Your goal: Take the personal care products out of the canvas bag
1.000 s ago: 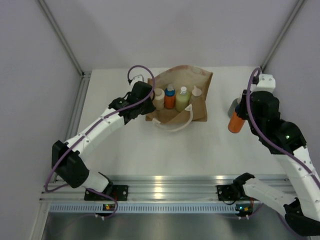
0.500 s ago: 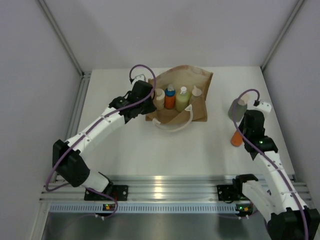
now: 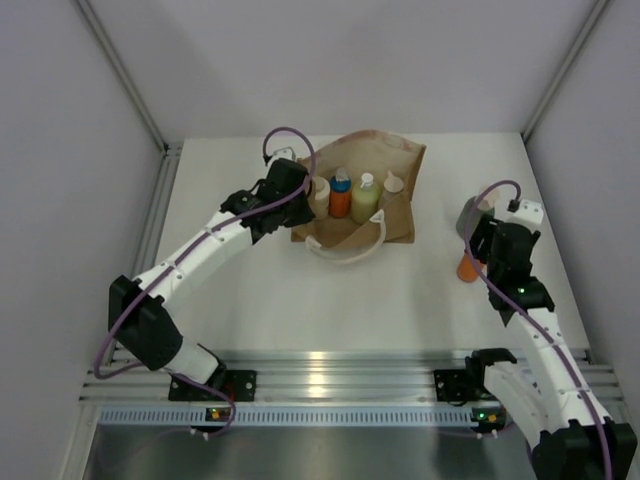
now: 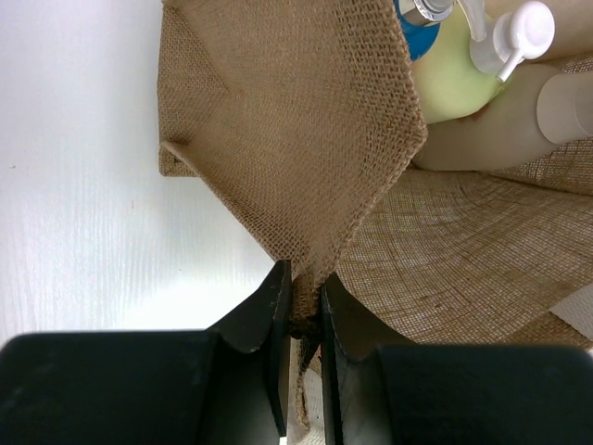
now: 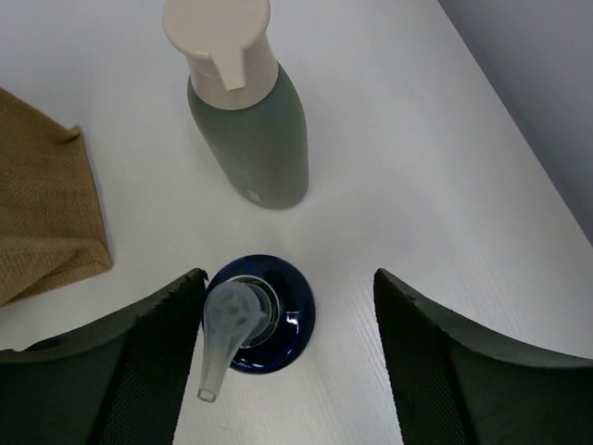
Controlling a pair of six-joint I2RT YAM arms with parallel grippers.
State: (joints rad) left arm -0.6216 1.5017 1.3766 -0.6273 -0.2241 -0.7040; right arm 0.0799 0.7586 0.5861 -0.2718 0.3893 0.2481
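The canvas bag [image 3: 400, 160] lies open at the table's back centre. Inside it show a cream bottle [image 3: 318, 197], an orange one with a blue cap [image 3: 340, 197], a yellow-green one [image 3: 364, 200] and a tan one [image 3: 393, 185]. My left gripper [image 4: 304, 297] is shut on the bag's [image 4: 306, 120] woven edge. At the right, a grey-green bottle [image 5: 250, 130] stands on the table. Just in front of it an orange bottle [image 3: 467, 266] with a dark blue cap [image 5: 264, 315] stands upright between the open fingers of my right gripper [image 5: 287, 352], close to the left finger.
The bag's white handle [image 3: 350, 250] loops onto the table [image 3: 300, 290] in front of it. Grey walls close in left, right and behind; the right wall runs near the two standing bottles. A bag corner [image 5: 37, 213] lies left of them.
My right arm brought the orange bottle down onto the table in front of the grey-green bottle and opened its jaws. My left gripper stayed clamped on the bag.
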